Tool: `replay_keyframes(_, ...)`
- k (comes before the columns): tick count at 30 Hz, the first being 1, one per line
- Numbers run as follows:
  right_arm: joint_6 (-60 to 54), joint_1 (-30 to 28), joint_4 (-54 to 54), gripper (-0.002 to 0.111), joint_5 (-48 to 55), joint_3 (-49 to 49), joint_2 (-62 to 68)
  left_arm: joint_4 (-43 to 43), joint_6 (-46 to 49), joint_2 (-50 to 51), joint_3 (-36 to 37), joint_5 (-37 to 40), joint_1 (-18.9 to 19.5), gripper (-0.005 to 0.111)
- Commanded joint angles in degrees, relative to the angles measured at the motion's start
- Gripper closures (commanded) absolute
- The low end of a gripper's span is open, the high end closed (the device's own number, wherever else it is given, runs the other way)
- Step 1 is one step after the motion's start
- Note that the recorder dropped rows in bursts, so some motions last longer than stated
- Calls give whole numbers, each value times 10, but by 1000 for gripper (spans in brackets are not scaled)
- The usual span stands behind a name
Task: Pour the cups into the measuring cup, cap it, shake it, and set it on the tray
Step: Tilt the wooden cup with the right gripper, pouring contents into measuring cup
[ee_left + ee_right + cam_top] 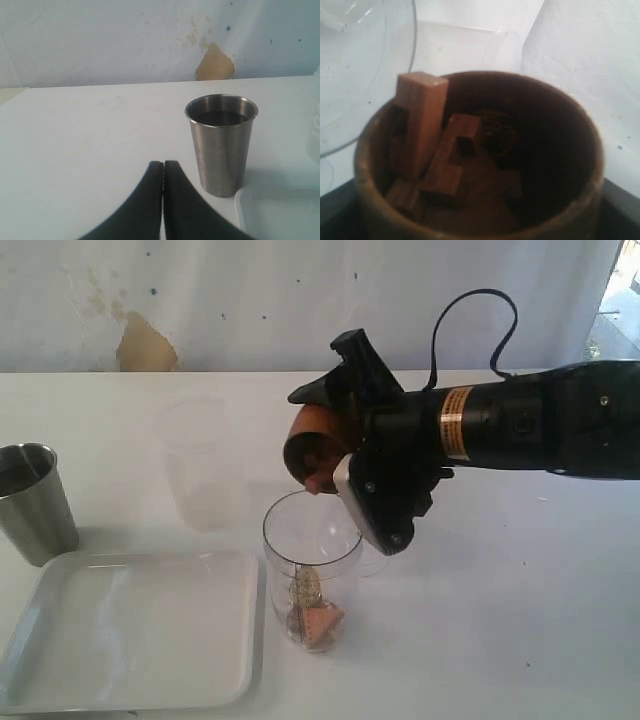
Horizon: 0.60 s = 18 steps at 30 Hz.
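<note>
My right gripper (pixel 338 448) is shut on the small brown wooden cup (pixel 308 432), which is tipped sideways over the clear measuring cup (pixel 312 550). A few brown pieces (pixel 315 620) lie at the measuring cup's bottom. In the right wrist view several wooden blocks (pixel 422 120) sit inside the wooden cup (pixel 565 150), and the measuring cup's rim (pixel 395 95) shows beyond it. The steel tumbler (pixel 35 502) stands upright at the far left, behind the white tray (pixel 130 635). My left gripper (pixel 163 164) is shut on nothing, short of the tumbler (pixel 221 142).
A frosted unmarked cup (pixel 195 460) stands behind the tray, left of the measuring cup. The tray's corner (pixel 280 215) lies just beside the tumbler. A white wall with a brown patch (pixel 145 345) rises behind the table's far edge.
</note>
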Motion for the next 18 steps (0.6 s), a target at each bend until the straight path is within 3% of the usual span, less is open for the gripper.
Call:
replay_keyframes(1, -55, 1, 6, 108, 11, -4, -3, -2, -1, -3, 3, -4, -1, 106)
replay_keyframes(18, -205, 1, 6, 108, 61, -4, -8, -2, -1, -3, 3, -4, -1, 106)
